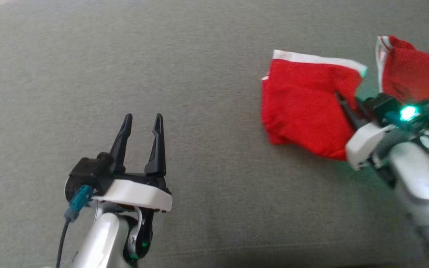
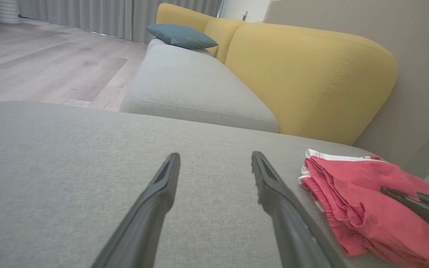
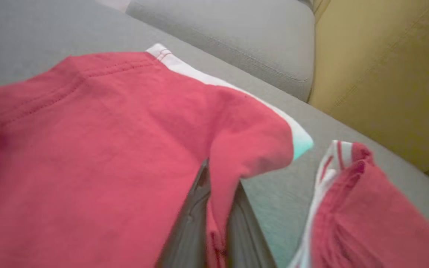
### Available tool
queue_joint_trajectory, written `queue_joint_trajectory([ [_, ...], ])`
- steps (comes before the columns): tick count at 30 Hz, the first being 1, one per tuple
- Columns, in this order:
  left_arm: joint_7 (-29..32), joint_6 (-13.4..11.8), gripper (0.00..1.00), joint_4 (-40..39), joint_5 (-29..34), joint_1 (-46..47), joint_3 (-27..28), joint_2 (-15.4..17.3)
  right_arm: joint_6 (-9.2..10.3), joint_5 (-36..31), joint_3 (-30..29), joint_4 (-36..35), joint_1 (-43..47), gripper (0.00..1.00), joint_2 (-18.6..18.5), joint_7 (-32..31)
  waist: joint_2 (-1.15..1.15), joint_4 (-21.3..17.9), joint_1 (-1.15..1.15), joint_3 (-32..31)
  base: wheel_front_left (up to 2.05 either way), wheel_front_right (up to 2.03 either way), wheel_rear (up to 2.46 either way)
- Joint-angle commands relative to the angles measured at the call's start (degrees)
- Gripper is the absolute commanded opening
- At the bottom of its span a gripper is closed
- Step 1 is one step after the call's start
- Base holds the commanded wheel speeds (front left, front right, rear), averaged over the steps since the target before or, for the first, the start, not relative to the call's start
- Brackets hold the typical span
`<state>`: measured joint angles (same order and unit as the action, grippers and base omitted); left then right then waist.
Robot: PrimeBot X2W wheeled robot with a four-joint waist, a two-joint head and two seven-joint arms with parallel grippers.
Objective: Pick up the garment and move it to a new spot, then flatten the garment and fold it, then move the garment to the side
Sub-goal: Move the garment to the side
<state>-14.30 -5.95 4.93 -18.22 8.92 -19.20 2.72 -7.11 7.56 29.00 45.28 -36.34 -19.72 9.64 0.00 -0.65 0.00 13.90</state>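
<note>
Two dark fingers of the right gripper (image 1: 346, 96) are pressed together on a raised fold of the red cloth garment with white trim (image 1: 300, 108), the pinch sitting between its two humps. That garment lies folded on the grey fabric cushion (image 1: 199, 74), out at the right side. Across on the left, the left gripper (image 1: 143, 116) hangs over bare cushion, jaws spread wide, nothing between them, well apart from the garment. Beyond stand a yellow upholstered sofa back (image 2: 304, 74) and a teal pillow (image 2: 181, 35).
</note>
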Motion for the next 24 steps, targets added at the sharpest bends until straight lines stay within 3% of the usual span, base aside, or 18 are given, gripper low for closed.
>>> queue_joint_trajectory([
  [1,-0.7,0.4,1.00,-2.2,0.5,2.9,2.4,0.2,-0.37,0.7,2.6,-2.8,-1.9,0.00,-3.6,-1.0,0.00,-2.2,0.00,0.8,0.00,0.00,0.00],
  [6,-0.7,0.7,1.00,-2.2,0.8,4.3,2.2,0.2,-0.37,5.4,10.7,-8.5,-5.2,0.00,-17.4,-5.2,0.00,-4.2,0.00,2.7,0.00,0.00,0.00],
  [7,-0.7,0.7,1.00,-2.2,0.8,4.3,2.2,0.2,-0.37,5.4,10.7,-8.5,-5.2,0.00,-17.4,-5.2,0.00,-4.2,0.00,2.7,0.00,0.00,0.00],
  [10,-0.7,0.9,1.00,-2.2,0.8,5.3,1.7,0.2,-0.37,7.8,14.5,-11.0,-7.4,0.00,-25.4,-7.0,0.00,-4.5,0.00,4.0,0.00,0.00,0.00],
  [14,-0.7,1.0,1.00,-2.3,0.8,6.3,1.2,0.2,-0.37,10.3,17.4,-12.5,-9.8,0.00,-33.2,-9.4,0.00,-4.2,0.00,5.6,0.00,0.00,0.00],
  [18,-0.7,1.0,1.00,-2.5,0.7,6.9,1.0,0.2,-0.37,13.0,18.5,-12.6,-10.3,0.00,-37.0,-11.9,0.00,-3.7,0.00,7.0,0.00,0.00,0.00],
  [24,-0.7,1.1,1.00,-2.7,1.2,7.5,1.4,0.2,-0.37,14.0,18.6,-11.6,-10.8,0.00,-38.8,-13.4,0.00,-3.5,0.00,8.6,0.00,0.00,0.00],
])
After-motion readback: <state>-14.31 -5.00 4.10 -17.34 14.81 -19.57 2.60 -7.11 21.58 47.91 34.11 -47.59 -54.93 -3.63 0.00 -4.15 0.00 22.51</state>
